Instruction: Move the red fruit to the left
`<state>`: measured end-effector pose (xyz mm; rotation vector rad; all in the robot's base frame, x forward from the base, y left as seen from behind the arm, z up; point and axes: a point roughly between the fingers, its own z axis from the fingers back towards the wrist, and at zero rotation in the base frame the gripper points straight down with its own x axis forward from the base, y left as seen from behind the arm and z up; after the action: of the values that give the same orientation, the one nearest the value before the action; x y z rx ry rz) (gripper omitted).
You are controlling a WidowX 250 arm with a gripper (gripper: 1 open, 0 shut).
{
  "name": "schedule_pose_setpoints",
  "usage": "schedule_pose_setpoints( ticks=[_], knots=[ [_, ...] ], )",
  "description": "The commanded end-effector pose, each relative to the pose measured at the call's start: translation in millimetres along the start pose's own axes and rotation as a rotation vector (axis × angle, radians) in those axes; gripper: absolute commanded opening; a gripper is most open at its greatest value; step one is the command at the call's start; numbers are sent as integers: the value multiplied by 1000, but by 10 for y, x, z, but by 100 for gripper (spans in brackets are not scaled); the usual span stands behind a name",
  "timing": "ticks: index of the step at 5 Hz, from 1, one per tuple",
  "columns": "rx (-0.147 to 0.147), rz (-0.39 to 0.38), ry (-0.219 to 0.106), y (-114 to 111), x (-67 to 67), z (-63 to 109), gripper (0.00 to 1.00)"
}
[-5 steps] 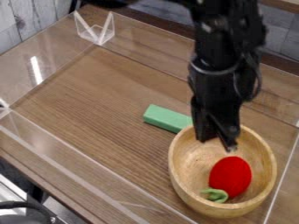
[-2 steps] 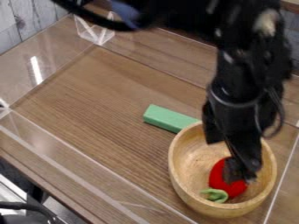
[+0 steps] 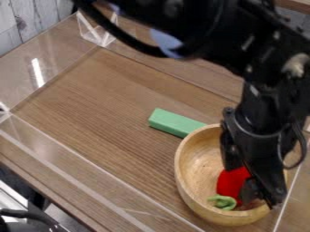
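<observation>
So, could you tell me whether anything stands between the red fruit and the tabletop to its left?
Yes: the red fruit lies inside the wooden bowl, so the bowl's wall must be cleared. Beyond the rim, the green block lies up-left.

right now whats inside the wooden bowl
The red fruit with its green leafy stem lies in the wooden bowl. The fingers reach in and cover part of the fruit; a grip cannot be confirmed.

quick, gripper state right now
gripper: down in the bowl over the red fruit; open or shut cannot be told
</observation>
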<state>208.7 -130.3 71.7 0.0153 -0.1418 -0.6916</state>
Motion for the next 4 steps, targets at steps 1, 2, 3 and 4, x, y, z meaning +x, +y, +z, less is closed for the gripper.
schedule_pose_setpoints(
  ticks=[1,2,3,4],
  knots=[
    [65,55,-88,118,151,391,0],
    [135,123,-126,283,144,706,0],
    [158,139,-152,424,173,733,0],
    [124,92,-141,408,166,624,100]
  ],
)
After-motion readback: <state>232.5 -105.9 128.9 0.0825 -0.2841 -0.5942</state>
